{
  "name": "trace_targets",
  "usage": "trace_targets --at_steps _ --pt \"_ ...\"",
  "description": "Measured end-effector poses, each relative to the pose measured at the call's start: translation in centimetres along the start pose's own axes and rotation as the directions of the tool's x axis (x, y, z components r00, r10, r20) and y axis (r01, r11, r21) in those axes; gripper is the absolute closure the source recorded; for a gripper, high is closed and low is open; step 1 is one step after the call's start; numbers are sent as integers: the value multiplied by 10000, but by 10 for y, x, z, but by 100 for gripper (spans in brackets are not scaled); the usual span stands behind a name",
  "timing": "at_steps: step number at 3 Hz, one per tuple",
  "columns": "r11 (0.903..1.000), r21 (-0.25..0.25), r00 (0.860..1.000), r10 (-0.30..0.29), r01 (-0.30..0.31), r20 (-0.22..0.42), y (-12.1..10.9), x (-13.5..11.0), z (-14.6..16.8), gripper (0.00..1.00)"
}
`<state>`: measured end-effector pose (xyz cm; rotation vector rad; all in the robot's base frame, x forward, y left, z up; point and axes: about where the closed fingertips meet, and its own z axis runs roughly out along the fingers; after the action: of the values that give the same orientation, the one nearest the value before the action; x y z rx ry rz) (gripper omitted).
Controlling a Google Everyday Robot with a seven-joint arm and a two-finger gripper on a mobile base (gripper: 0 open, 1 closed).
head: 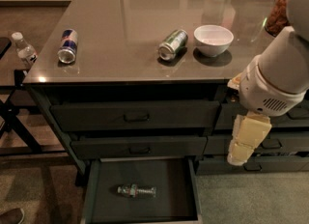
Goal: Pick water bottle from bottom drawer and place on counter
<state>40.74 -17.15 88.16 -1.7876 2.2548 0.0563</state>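
Observation:
The water bottle [136,190] lies on its side on the floor of the open bottom drawer [178,189], near the middle. The glossy grey-brown counter [125,30] tops the dark cabinet above it. My gripper [241,153] hangs pointing down from the white arm [275,80] at the right, in front of the right-hand drawer fronts. It is right of the open drawer and above the bottle's level, well apart from the bottle. It holds nothing that I can see.
On the counter lie a blue-and-silver can [67,46] at the left, a green can [172,44] on its side, and a white bowl [213,40]. Another clear bottle [24,50] stands on a low stand left of the cabinet. Closed drawers [135,117] sit above the open one.

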Motion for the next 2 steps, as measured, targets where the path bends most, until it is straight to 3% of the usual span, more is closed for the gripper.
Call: trace_targets --at_steps 1,2 --pt "9999 116 10000 -26 25 74 0 -1 3 0" --pt "9994 -287 9995 195 -188 241 9 -7 60 0"
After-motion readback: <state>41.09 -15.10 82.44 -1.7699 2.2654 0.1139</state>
